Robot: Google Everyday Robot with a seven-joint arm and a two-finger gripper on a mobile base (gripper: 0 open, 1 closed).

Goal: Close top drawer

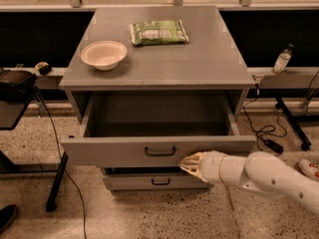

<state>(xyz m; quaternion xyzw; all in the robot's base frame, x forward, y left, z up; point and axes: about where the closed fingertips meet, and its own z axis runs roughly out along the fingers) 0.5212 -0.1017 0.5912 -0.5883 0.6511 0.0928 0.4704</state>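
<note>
Gripper [191, 165], state unclear, touches the front of the open top drawer [114, 151], right of its handle [160, 151].

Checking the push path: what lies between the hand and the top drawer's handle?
Nothing but bare grey front panel, as the camera view shows. The hand sits at the lower edge of the top drawer, just right of its handle.

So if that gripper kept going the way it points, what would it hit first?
Probably the flat front of the open grey metal top drawer, near its lower edge right of the black handle; the gripper looks close, though depth is unclear.
</note>
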